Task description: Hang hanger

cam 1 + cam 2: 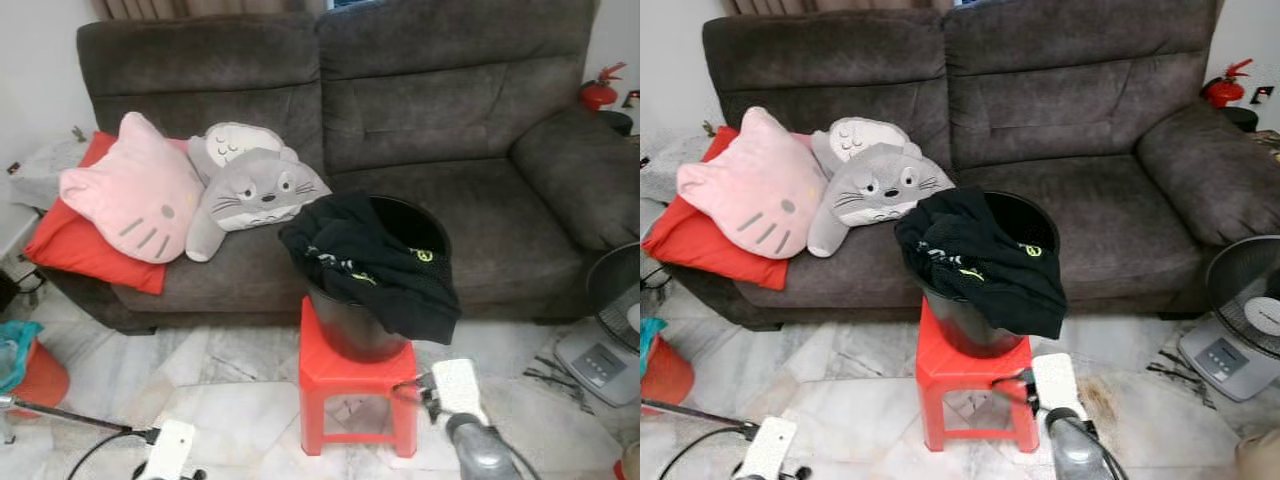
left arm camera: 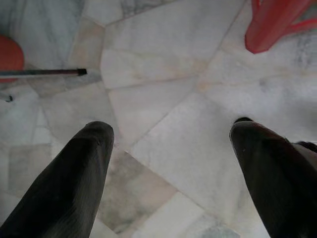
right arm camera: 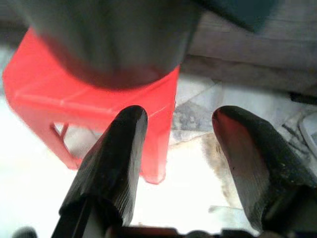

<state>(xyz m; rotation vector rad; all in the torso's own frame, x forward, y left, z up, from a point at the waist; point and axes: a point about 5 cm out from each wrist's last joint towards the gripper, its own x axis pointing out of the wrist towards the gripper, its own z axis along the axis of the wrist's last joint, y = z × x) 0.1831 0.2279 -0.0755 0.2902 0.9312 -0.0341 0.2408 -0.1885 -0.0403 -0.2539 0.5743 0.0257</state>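
1. Nearest us, our right hand (image 3: 176,148) sits low by the front right corner of the red stool (image 1: 357,385), its two black fingers (image 3: 111,163) spread apart with nothing between them.
2. Our left hand (image 2: 168,163) hangs over the marble floor (image 2: 163,109), fingers likewise well apart and holding nothing; a thin dark rod (image 2: 42,73) juts out above the floor near it.
3. On the stool stands a black bucket (image 1: 415,225), with a black garment (image 1: 375,265) draped over its front rim and hanging down one side.
4. Behind it is the grey sofa (image 1: 450,120), carrying a pink cat cushion (image 1: 135,190), a grey plush cushion (image 1: 255,190) and a red cushion (image 1: 80,250) at its left end.
5. We cannot make out a hanger anywhere; if one is present, the garment or bucket hides it.
6. We judge the step in hand to be moving the right hand away to the right, low over the floor past the stool.
7. Yellow-green marks show on the garment, too small to read.
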